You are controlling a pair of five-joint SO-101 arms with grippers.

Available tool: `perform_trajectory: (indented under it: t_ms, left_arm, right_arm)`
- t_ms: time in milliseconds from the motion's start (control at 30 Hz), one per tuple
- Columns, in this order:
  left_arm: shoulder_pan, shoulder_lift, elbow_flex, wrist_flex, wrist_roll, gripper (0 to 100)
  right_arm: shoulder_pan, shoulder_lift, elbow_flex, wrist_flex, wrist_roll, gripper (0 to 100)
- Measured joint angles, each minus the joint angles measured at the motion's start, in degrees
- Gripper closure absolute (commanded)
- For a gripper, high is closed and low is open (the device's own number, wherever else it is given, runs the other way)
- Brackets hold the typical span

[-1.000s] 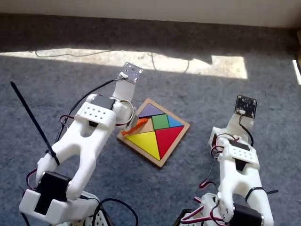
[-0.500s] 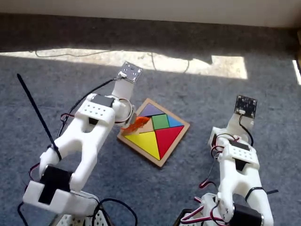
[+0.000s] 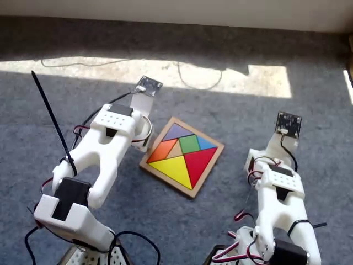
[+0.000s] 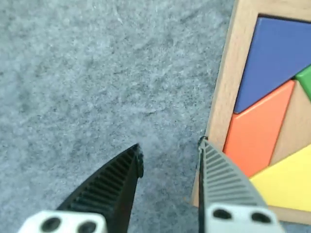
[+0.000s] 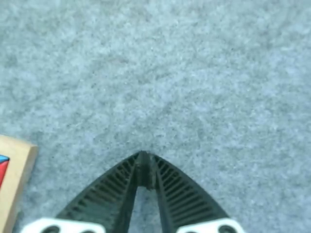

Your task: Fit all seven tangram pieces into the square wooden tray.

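Grey carpet carries everything. Your left end effector point(image 4: 170, 147) stands open and empty, because the orange piece point(image 4: 252, 131) already lies flat in the tray point(image 4: 221, 97) just beside it. Your right end effector point(image 5: 144, 155) rests closed, further from the tray.

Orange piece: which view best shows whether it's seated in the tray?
The high view: the orange piece lies whole in the wooden tray, among its neighbours. The left wrist view shows part of it close up, behind the open left pincer. The right wrist view catches a tray corner.
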State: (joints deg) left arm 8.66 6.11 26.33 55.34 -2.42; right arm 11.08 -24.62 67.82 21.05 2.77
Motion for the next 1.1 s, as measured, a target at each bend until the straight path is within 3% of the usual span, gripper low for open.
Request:
perform_trajectory:
  t_ms: [333,633,767,1100]
  left_arm:
    - [0.09,-8.97,4.66,-0.35,0.09,90]
    - [-1.49,-29.19,26.46,-16.88,0.09,90]
    - [-1.14,-35.16,31.47,-19.87,0.09,100]
    - [-5.27,-50.29,39.56,-20.31,0.0,99]
  right_arm:
    - [0.0,0.0,0.0,0.0,0.0,99.1]
    - [0.0,0.0,0.0,0.0,0.0,99.3]
    - [0.0,-0.18,0.0,0.0,0.0,99.3]
    - [-3.08,-25.67,7.38,2.29,0.0,99.3]
